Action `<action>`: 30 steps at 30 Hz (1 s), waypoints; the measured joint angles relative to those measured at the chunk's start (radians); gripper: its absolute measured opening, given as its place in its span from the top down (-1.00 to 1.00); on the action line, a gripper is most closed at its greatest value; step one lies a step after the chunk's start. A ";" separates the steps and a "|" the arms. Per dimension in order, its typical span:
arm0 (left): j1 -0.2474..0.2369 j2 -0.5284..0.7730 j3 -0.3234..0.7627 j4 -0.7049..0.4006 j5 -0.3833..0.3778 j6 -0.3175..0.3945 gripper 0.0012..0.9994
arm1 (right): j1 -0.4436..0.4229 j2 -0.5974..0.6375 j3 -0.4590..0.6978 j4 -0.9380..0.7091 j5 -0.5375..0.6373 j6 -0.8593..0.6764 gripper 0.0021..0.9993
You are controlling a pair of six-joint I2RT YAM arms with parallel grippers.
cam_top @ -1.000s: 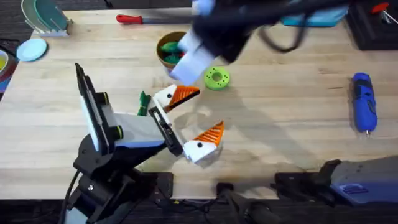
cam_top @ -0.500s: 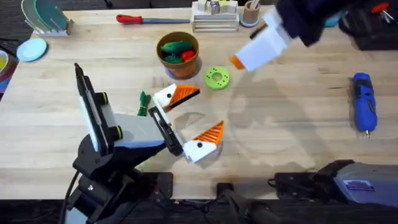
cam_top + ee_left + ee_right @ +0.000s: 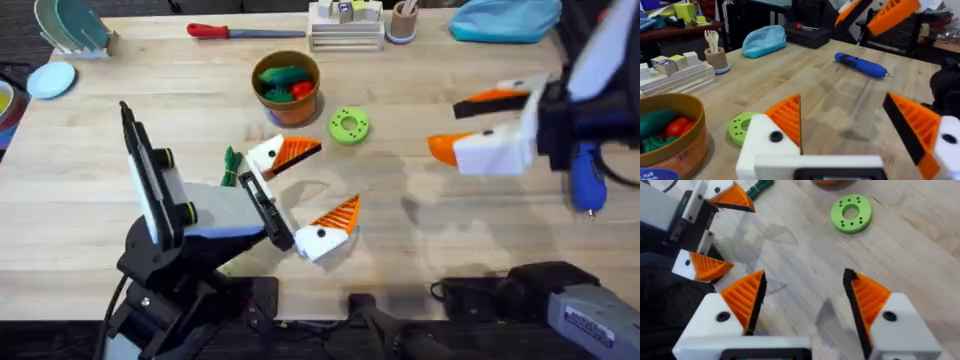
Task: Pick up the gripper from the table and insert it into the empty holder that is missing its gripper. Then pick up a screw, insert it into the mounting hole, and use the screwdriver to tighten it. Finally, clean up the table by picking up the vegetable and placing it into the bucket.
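Two grippers are spread and hold nothing. The right gripper (image 3: 478, 125) hangs above the table near the screwdriver (image 3: 585, 168); the left gripper (image 3: 308, 195) rests low at table centre, the vegetable (image 3: 232, 165) just beside it. The bucket (image 3: 286, 84), already holding green and red toy items, stands beyond, next to the green disc (image 3: 348, 126). Risk, as a judgement: a descent on the screwdriver could roll it sideways. Count: one screwdriver, one bucket, one loose vegetable, one disc, four orange pads fitted.
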 joint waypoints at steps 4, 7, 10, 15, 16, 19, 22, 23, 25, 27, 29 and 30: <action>0.000 0.000 0.000 0.000 0.000 0.000 -0.98 | -0.037 -0.041 -0.055 0.027 -0.032 -0.008 -0.84; 0.000 0.000 0.000 0.000 -0.005 0.000 -0.94 | -0.034 -0.030 -0.070 0.032 -0.067 -0.019 -0.85; 0.000 0.000 0.000 0.000 -0.020 0.000 -0.93 | -0.015 -0.010 -0.077 0.029 -0.136 -0.067 -0.98; 0.000 0.000 0.000 0.000 -0.032 0.000 -0.91 | 0.048 0.017 -0.081 -0.055 -0.203 -0.221 -0.99; 0.000 0.000 0.000 0.000 -0.034 0.000 -0.91 | 0.063 0.019 -0.082 -0.071 -0.213 -0.256 -0.99; 0.000 0.000 0.000 0.000 -0.041 0.000 -0.91 | 0.109 0.018 -0.083 -0.098 -0.246 -0.375 -0.99; 0.000 0.000 0.000 0.000 -0.043 0.000 -0.91 | 0.135 0.018 -0.083 -0.098 -0.263 -0.458 -0.99; 0.000 0.000 0.000 0.000 -0.045 0.000 -0.91 | 0.137 0.019 -0.084 -0.098 -0.266 -0.478 -0.99; 0.000 0.000 0.000 0.000 -0.045 -0.001 -0.85 | 0.139 0.019 -0.084 -0.097 -0.269 -0.504 -0.99; 0.000 0.000 0.000 0.000 -0.047 0.000 -0.56 | 0.139 0.019 -0.084 -0.098 -0.269 -0.521 -0.99; 0.000 0.000 0.000 0.000 -0.049 0.004 -0.29 | 0.139 0.019 -0.084 -0.098 -0.271 -0.533 -0.99; 0.000 0.000 0.000 0.000 -0.048 0.004 -0.15 | 0.139 0.018 -0.084 -0.097 -0.273 -0.538 -0.99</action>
